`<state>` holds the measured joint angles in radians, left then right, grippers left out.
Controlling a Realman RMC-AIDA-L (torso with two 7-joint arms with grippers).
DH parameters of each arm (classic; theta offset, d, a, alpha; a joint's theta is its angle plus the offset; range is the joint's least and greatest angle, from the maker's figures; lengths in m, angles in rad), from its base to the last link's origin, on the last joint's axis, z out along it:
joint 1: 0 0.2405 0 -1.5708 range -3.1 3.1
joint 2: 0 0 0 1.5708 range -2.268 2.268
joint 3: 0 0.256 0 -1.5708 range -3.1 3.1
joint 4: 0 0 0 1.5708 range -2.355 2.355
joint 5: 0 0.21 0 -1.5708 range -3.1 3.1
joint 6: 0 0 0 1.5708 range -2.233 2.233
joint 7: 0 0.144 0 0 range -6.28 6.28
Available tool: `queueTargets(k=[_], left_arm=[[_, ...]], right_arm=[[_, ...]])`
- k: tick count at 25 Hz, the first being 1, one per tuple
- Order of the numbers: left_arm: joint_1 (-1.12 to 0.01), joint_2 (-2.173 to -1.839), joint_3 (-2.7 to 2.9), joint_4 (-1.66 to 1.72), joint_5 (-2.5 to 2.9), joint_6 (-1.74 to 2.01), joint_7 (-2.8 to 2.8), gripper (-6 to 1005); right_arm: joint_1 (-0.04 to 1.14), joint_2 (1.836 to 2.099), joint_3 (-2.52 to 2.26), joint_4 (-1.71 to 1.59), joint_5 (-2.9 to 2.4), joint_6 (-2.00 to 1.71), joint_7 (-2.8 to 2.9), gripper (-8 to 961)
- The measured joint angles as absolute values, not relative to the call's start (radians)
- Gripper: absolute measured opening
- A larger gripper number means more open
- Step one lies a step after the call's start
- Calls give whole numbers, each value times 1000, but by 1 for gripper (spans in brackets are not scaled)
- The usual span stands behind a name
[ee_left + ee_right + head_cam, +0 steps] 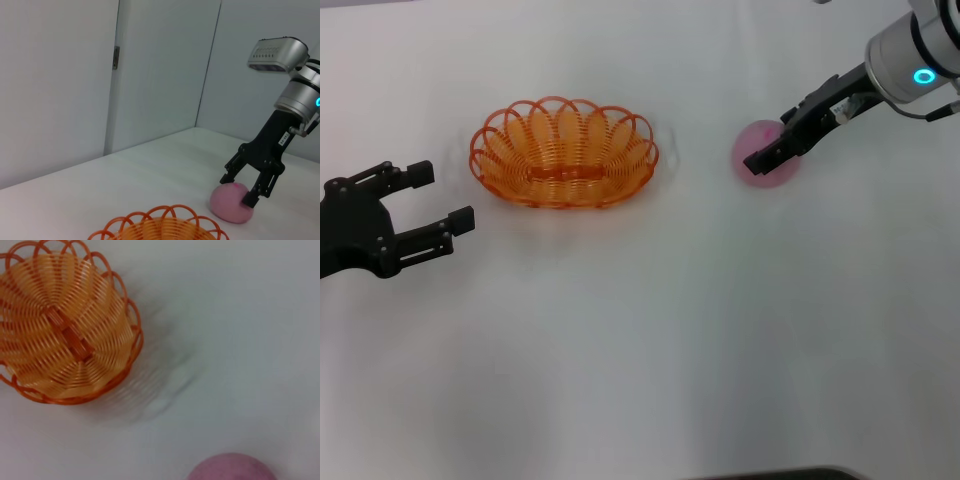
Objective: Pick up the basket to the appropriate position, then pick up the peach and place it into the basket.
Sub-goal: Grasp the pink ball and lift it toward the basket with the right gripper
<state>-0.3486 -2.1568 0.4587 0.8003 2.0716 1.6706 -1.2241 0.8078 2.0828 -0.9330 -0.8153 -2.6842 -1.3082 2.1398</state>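
Head view: right claw straddles peach, basket apart

Right claw straddling peach, basket, left claw open

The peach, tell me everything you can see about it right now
The peach is a round, matte pink ball with a soft, slightly fuzzy-looking surface and no stem or leaf. It sits on the white table, apart from the orange basket, on the robot's right side. The right gripper is over it, open, its black fingers straddling the top; contact looks likely but is not certain. It is not lifted.
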Motion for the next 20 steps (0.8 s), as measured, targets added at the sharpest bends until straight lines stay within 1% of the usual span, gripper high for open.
queueTargets(k=[10,20], left_arm=[[-348,-2157,459,801,2072,1670,-1224,796],[-348,-2158,460,800,2071,1672,-1224,795]], right_arm=[[808,2083,-938,-809,-2684,-1307,2140,938],[808,2083,-942,-807,-2685,-1295,2142,759]])
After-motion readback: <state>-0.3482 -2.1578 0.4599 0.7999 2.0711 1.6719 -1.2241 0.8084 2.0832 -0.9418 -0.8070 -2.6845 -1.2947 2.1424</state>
